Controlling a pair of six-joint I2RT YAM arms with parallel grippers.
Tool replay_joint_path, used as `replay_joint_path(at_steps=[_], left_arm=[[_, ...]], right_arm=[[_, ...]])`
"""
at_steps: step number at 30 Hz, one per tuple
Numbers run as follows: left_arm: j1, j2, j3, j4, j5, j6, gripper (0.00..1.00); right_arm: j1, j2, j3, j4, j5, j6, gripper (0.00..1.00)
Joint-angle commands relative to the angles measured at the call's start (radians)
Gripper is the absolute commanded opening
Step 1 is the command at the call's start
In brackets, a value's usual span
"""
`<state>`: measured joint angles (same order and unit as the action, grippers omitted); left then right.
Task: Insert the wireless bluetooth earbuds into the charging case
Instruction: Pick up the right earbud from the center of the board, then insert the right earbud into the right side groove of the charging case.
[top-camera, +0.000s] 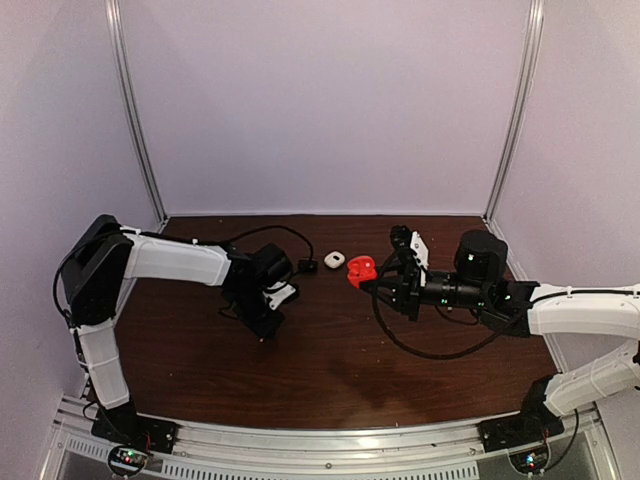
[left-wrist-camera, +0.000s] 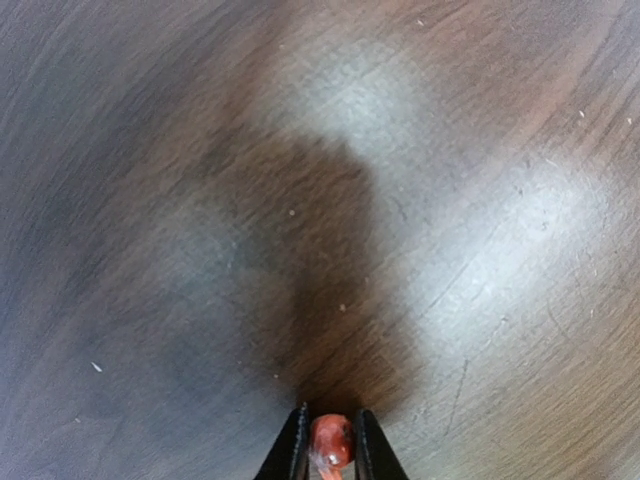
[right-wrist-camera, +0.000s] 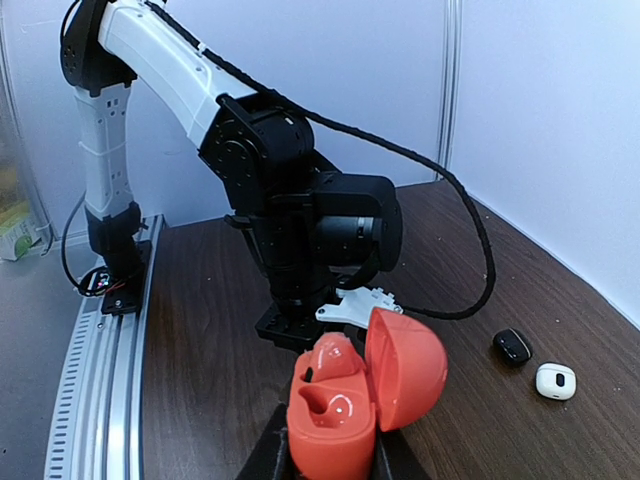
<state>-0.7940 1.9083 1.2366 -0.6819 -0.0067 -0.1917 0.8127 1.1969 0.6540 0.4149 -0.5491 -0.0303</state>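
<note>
**A:** What has the left pincer got?

**B:** The left gripper (left-wrist-camera: 331, 455) is pinched narrow on a red earbud (left-wrist-camera: 331, 440). Its black fingertips (left-wrist-camera: 295, 452) press on either side, low over the wood.

**A:** Which way does the bud's stem run?

**B:** Can't tell. The wrist view shows only a rounded end with a shiny spot.

**A:** And where must it go?

**B:** To that pincer's right and a little farther from the bases. The red charging case (right-wrist-camera: 330, 420) is clamped near its base by the right gripper (right-wrist-camera: 335, 468), and it seems to be held up off the wood. The lid is swung open to one side and the hollows face back towards the right arm. I judge the left arm carries the bud across while the right only holds.

**A:** Which socket?

**B:** The lower one looks empty. The upper one I can't settle.

**A:** And beyond them?

**B:** A small black case (top-camera: 308, 266) and a white case (top-camera: 334, 259) lie between the two pincers, towards the far side. Both sit on the dark wooden table (top-camera: 330, 370), with pale walls (top-camera: 320, 100) on three sides
</note>
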Motion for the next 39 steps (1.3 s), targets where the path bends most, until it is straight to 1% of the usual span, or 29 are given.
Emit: replay_joint_path(at_steps=[1,5,9,11,14,16,18,21,26,31,34,39], left_arm=[[-0.004,-0.052,0.011,0.047,-0.033,-0.011,0.14],[0.001,-0.121,-0.002,0.105,-0.051,-0.026,0.13],[0.004,-0.240,-0.020,0.192,-0.096,-0.033,0.12],[0.004,-0.309,-0.027,0.246,-0.141,-0.036,0.11],[0.001,-0.437,-0.074,0.384,-0.110,-0.012,0.12],[-0.004,-0.519,-0.116,0.501,-0.069,0.007,0.12],[-0.014,-0.582,-0.137,0.604,-0.063,0.022,0.12],[-0.037,-0.617,-0.132,0.666,-0.058,0.047,0.12],[-0.075,-0.666,-0.178,0.854,-0.027,0.067,0.12],[-0.118,-0.652,-0.196,1.018,0.049,0.078,0.12],[-0.135,-0.628,-0.198,1.087,0.088,0.077,0.12],[-0.165,-0.595,-0.202,1.162,0.140,0.076,0.12]], right_arm=[[-0.004,-0.003,0.028,0.018,0.027,-0.006,0.00],[-0.004,-0.008,0.020,0.031,0.057,-0.005,0.00],[-0.004,-0.012,0.012,0.067,0.113,-0.009,0.00],[-0.004,-0.004,0.006,0.110,0.147,-0.008,0.00],[-0.003,0.024,0.013,0.180,0.179,0.002,0.00],[-0.002,0.048,0.019,0.229,0.178,0.005,0.00],[0.001,0.075,0.025,0.283,0.165,0.011,0.00],[0.014,0.111,0.029,0.372,0.176,0.017,0.00],[0.069,0.163,0.038,0.460,0.304,-0.019,0.00],[0.139,0.201,0.098,0.431,0.503,-0.085,0.00],[0.171,0.212,0.111,0.435,0.582,-0.103,0.00],[0.201,0.224,0.138,0.429,0.657,-0.093,0.00]])
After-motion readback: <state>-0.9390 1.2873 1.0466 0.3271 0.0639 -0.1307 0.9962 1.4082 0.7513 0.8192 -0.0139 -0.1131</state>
